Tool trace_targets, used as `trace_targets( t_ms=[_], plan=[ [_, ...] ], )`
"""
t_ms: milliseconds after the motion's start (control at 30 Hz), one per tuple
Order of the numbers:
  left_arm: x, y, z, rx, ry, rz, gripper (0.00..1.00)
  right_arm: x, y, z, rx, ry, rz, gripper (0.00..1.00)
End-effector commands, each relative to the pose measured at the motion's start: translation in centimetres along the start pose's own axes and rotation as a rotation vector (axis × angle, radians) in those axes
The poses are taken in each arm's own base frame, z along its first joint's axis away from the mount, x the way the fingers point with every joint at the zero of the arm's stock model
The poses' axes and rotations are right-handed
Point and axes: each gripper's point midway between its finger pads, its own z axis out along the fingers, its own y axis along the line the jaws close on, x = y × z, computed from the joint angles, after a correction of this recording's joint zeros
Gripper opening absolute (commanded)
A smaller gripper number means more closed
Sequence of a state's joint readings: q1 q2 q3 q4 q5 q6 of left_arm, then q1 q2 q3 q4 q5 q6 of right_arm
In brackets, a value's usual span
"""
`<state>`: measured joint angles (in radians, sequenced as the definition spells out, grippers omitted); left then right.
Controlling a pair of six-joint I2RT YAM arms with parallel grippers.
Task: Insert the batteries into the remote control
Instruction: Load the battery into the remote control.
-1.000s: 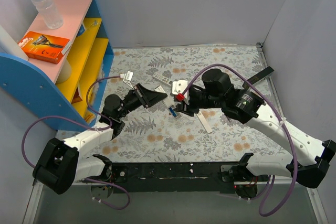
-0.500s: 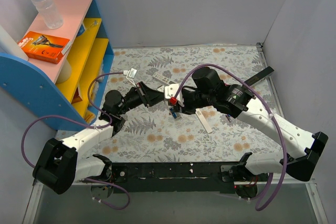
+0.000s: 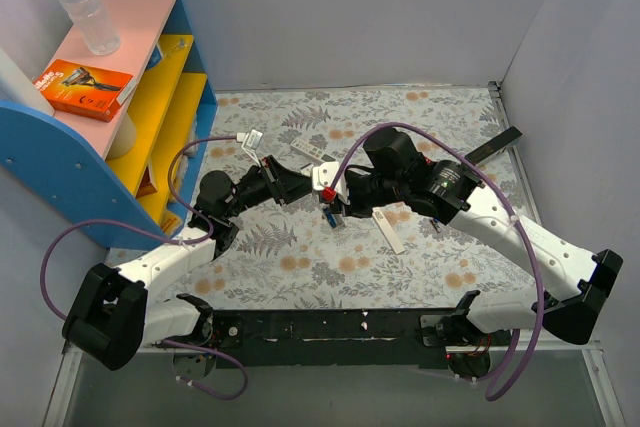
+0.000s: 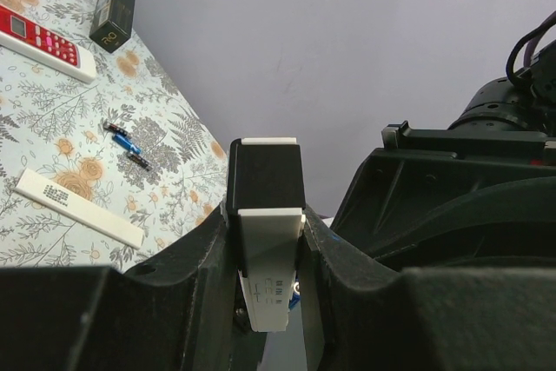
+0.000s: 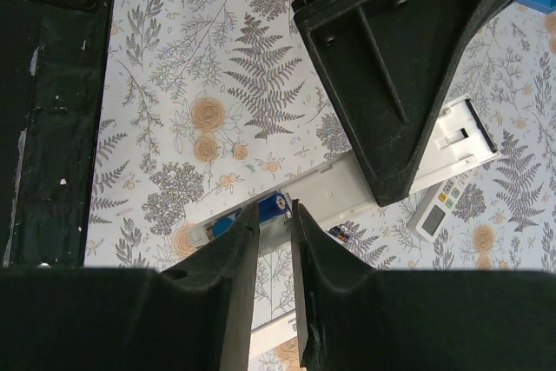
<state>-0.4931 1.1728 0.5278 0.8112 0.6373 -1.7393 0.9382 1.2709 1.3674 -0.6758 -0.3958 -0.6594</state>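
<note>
Where the remote control (image 4: 266, 254) is: clamped by its long edges between the fingers of the left gripper (image 4: 266, 225), near the middle of the floral table (image 3: 300, 267), dark end pointing back toward the wrist. It is held well above the table.
Battery bay: open and facing the right arm, as the right wrist view shows.
Blue battery (image 5: 272, 206): pinched at the tips of the right gripper (image 5: 274, 216), whose fingers appear closed on it, directly over the open bay.
Second blue battery (image 5: 223, 227): just beside it, seemingly already seated in the bay.
Step in hand: by the look of it, seating a cell while the left arm steadies the remote.
Next move calls for: a short, square press into the slot with the metal ends lined up to the contacts, and only then letting the fingers part; the left grip has to hold firm against that push.
Back cover (image 4: 78, 208): a white strip flat on the table, well apart from both grippers, not yet refitted.
Spare blue battery (image 4: 124, 141): loose on the table between two tiny dark cylinders.
Bystanders: red remote (image 4: 43, 36), dark box (image 4: 113, 8), small buttoned remote (image 5: 439, 210).
</note>
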Motion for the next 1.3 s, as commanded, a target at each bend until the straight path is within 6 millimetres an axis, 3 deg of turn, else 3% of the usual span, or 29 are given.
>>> trace_targets(
  t_ms=[0,533,867,1267],
  plan=[
    [-0.9,-2.0,0.4,0.053,-0.003,0.050,0.00,-1.5,-0.8,-0.2,0.018,-0.041,-0.036,0.28],
    [-1.1,-2.4,0.5,0.070,-0.008,0.047,0.00,-0.6,-0.1,0.6,-0.031,-0.011,-0.018,0.27],
    [-1.9,-3.6,0.1,0.121,-0.077,-0.003,0.00,1.0,0.8,1.0,-0.055,0.022,0.007,0.19],
    [-3.6,-6.5,-0.3,0.213,-0.146,0.015,0.00,5.0,2.0,2.2,-0.045,0.092,0.054,0.15]
  ],
)
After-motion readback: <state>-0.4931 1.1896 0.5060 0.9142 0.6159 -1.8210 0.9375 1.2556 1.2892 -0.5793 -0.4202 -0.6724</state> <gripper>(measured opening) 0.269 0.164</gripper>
